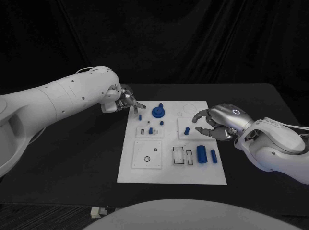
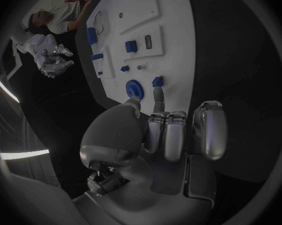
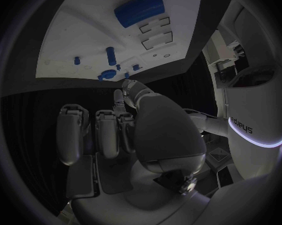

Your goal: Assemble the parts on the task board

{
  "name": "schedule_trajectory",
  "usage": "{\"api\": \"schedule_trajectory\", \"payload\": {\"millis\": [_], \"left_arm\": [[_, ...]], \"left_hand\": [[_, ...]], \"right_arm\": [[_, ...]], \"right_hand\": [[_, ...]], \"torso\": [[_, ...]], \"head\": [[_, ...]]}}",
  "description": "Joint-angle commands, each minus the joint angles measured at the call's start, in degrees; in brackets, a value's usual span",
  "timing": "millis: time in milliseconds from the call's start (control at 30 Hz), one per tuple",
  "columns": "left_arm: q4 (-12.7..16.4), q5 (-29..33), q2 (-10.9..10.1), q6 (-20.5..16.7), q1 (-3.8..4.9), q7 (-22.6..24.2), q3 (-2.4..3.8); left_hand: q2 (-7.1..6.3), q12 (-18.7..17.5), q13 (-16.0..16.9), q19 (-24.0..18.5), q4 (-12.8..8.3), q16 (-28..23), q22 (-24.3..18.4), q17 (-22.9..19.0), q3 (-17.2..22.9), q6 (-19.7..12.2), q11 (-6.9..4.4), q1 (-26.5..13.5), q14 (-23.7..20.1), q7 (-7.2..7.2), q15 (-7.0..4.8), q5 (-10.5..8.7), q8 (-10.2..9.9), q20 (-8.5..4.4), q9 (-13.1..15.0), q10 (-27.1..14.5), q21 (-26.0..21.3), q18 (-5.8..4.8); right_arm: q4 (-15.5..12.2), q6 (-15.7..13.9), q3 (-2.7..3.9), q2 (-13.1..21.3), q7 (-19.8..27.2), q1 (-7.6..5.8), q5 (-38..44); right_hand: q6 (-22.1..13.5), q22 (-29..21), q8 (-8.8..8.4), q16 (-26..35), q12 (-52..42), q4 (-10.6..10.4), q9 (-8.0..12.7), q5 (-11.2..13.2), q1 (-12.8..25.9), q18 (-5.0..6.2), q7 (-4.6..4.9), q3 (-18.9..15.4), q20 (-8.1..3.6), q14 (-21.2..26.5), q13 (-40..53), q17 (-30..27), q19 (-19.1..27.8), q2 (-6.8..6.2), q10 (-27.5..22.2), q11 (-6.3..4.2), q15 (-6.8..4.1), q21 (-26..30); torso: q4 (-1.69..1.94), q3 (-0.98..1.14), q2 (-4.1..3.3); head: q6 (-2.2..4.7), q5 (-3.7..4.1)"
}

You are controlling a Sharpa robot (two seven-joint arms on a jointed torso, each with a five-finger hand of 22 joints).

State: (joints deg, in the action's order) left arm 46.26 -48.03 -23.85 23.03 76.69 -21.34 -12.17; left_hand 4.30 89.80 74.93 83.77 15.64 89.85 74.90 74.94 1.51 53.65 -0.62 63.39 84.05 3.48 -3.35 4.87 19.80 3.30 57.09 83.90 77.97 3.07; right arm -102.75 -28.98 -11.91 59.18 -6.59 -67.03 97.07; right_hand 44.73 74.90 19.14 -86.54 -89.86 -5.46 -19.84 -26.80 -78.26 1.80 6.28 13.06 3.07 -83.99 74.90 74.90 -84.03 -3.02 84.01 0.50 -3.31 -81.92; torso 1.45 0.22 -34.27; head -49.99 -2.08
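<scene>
Left hand (image 1: 127, 102), silver and many-fingered, hovers at the far left corner of the flat white task board (image 1: 196, 177), its fingers reaching toward a small blue peg (image 1: 140, 116) near that edge; in the left wrist view a fingertip (image 2: 158, 92) touches or nearly touches this peg, but I cannot tell whether it is pinched, so the grasp is uncertain. Just beside the peg stands a round blue knob on a disc base (image 1: 159, 112), likely still loose. Right hand (image 1: 220, 122) hangs over the board's right edge with fingers curled and apart, holding nothing that I can see, probably waiting clear so the left arm has room. Near it stands a short blue pin (image 1: 187, 130), and closer to the robot lie a large blue cylinder (image 1: 201, 154) and a slimmer blue bar (image 1: 213, 155), loose beside empty rectangular slots (image 1: 178, 155), seemingly staged for later insertion. Much of the assembly appears undone.
</scene>
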Motion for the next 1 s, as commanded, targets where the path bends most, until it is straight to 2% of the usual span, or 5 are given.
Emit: {"api": "schedule_trajectory", "payload": {"millis": [33,767,1000], "left_arm": [[-0.04,-1.69,0.05,0.73,-0.22,2.28,0.05],[-0.95,-2.06,0.66,2.15,-1.45,1.67,0.05],[-1.18,-2.06,0.81,2.36,-1.57,1.60,0.05]], "left_hand": [[-0.15,0.20,15.07,-0.36,0.03,0.15,11.25,15.06,-0.35,0.35,0.30,0.53,5.95,-0.09,0.44,0.15,0.33,0.16,0.04,6.10,-0.16,-0.16],[0.01,0.20,15.07,-0.66,0.17,0.15,11.12,15.06,-0.50,0.57,0.27,0.47,5.95,-0.13,0.42,0.05,0.61,0.17,0.22,6.10,-0.60,-0.05],[0.45,0.20,15.07,-0.85,-0.30,0.15,11.07,15.06,-0.23,0.32,0.25,1.31,5.95,-0.18,0.42,0.76,0.74,0.18,0.42,6.10,-0.77,-0.01]], "right_arm": [[-0.17,-0.87,0.03,0.10,-0.28,0.09,0.09],[-0.34,-0.63,0.03,0.29,-0.59,0.10,0.09],[-0.34,-0.46,0.03,0.28,-0.69,0.10,0.09]], "right_hand": [[0.30,12.48,-0.27,0.06,-0.14,-0.25,0.09,-0.23,0.30,0.18,0.13,0.01,0.25,-4.20,15.10,5.60,-2.30,-0.04,5.99,0.53,0.41,-0.19],[0.31,12.47,-0.32,0.05,-0.14,-0.25,0.13,-0.27,0.29,0.19,0.14,0.03,0.26,-4.21,15.10,5.60,-2.30,-0.05,5.99,0.55,0.42,-0.17],[0.31,12.47,-0.32,0.05,-0.14,-0.25,0.13,-0.27,0.29,0.19,0.14,0.03,0.26,-4.21,15.10,5.60,-2.30,-0.05,5.99,0.55,0.42,-0.17]], "torso": [[-0.04,0.01,0.01],[0.02,0.01,0.05],[-0.04,0.01,-0.05]], "head": [[-0.01,-0.11],[-0.01,0.12],[-0.01,0.22]]}}
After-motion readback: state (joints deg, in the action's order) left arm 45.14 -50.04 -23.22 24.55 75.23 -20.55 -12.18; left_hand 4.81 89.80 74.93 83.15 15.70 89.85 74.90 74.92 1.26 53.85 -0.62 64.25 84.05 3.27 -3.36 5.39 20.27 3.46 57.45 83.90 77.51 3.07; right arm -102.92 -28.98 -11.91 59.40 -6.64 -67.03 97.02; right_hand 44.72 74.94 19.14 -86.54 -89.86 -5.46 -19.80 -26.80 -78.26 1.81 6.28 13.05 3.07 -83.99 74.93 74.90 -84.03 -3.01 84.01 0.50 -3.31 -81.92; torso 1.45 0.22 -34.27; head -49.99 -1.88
